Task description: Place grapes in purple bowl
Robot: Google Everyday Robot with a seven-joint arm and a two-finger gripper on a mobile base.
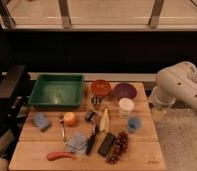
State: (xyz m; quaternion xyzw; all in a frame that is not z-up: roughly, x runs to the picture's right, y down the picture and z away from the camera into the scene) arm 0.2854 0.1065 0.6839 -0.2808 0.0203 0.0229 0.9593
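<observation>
One dim claw [159, 109] beside right edge of table [142, 152], openness unclear, well apart from grapes [119, 147].

Before me a pale wooden plank table [142, 150]; dark wall panel [92, 50] behind it; above, a bright window band [107, 12] with grey metal posts [65, 15]; grey speckled floor [184, 145] at right; black chair [9, 90] at left; my gripper [160, 111] hangs beside the table's right edge.

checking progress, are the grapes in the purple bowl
No, the grapes lie at the table's front, apart from the purple bowl, and the gripper hangs past its right edge.
</observation>
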